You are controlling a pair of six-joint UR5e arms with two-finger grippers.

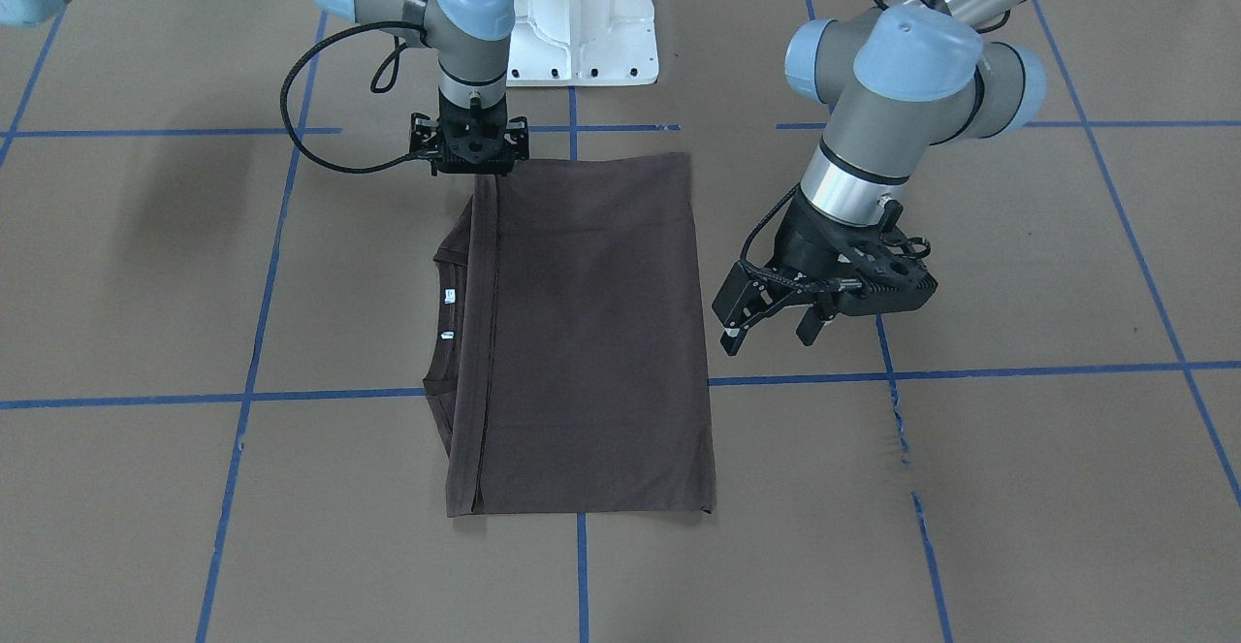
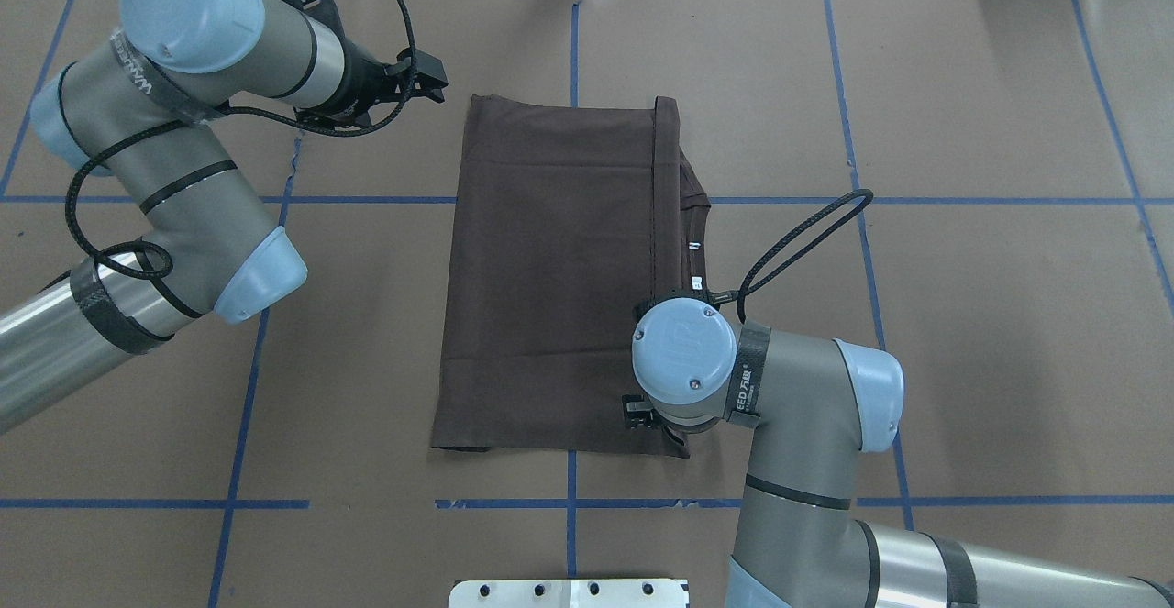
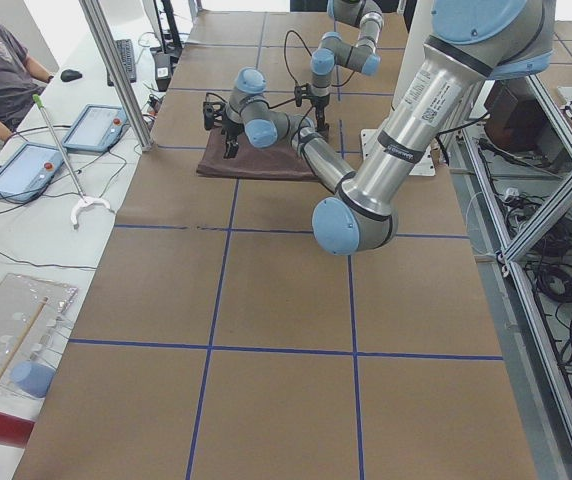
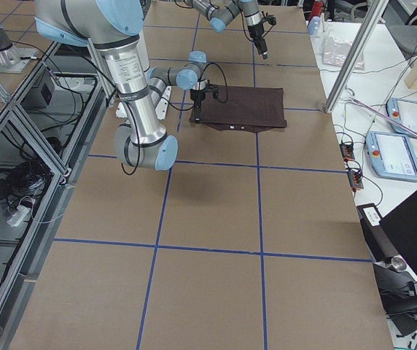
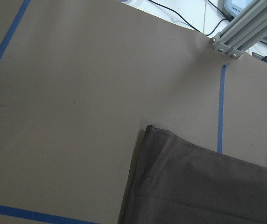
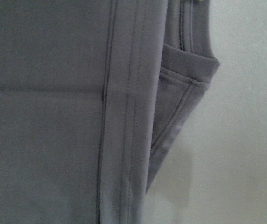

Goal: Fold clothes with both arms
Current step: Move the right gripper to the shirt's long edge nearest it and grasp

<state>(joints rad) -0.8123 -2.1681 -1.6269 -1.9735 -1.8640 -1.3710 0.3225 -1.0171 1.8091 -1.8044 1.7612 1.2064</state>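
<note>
Dark brown short-sleeved T-shirt (image 1: 591,333), folded to a flat rectangle near the middle of the brown paper-covered table (image 1: 970,488), with its ribbed round collar (image 1: 438,393) and white neck tags (image 1: 449,297) showing from under the hemmed edge on the robot's right side. The black two-finger right tool (image 1: 482,170) points straight down at the corner of that edge nearest the robot's base; whether it is spread or pinching cloth cannot be told. The black two-finger left tool (image 1: 771,331) hangs just beside the opposite long edge, clear of the fabric, jaws spread. Likely hazards: a pull from the right side alone could drag or skew the rectangle, the other side being unheld; a pinch taking only the top layer could peel the fold open
</note>
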